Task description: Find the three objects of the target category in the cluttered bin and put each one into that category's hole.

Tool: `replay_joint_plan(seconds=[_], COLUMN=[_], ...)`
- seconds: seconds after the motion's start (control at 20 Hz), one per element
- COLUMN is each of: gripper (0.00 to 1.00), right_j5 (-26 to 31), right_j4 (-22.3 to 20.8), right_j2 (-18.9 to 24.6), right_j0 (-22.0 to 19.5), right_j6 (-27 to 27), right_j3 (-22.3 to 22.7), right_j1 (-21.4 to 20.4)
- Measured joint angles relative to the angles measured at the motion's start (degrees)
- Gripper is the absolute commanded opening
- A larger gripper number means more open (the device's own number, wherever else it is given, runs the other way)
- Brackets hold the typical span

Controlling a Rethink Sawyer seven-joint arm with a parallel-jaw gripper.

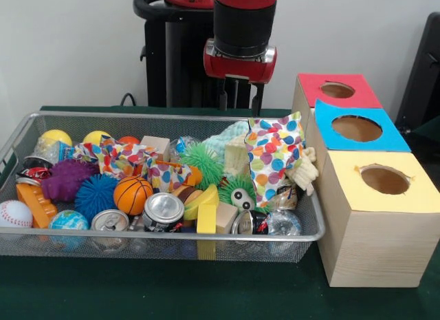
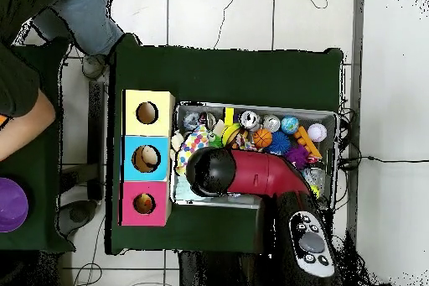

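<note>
We see the green table point(image 1: 137, 292) carrying a wire bin point(image 1: 158, 234) across the frame's left and centre, packed with balls, cans and bags. Right of it sits the wooden box point(image 1: 375, 227) with three holes: yellow hole point(image 1: 385, 179) nearest, blue hole point(image 1: 356, 128) mid, red hole point(image 1: 337, 90) at the back. The gripper point(image 1: 240, 96) hangs at top centre above the bin's rear edge, holding nothing; its jaws are wide open. Spotted bag point(image 1: 275, 155) stands upright at the bin's right end.

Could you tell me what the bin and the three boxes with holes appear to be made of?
The bin looks like silvery metal wire mesh: fine grid walls, shiny rounded rim. The boxes seem to be pale bare wood, judging by the faint grain, with matte yellow, blue and red tops, possibly paper or card.
</note>
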Motion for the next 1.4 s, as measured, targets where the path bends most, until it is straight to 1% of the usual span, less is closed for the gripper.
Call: replay_joint_plan(seconds=[0.4,0.6,1.15,1.4], gripper=[1.0,1.0,1.0,1.0], right_j5=[-2.3,-3.1,-4.0,-5.8], right_j4=[0.1,0.4,2.4,2.8], right_j2=[-0.1,-0.1,-0.1,-0.3], right_j0=[0.2,1.1,2.9,3.2], right_j6=[0.0,0.0,0.0,0.0], right_j3=[0.0,0.0,0.0,-0.1], right_j1=[2.2,3.2,5.0,6.5])
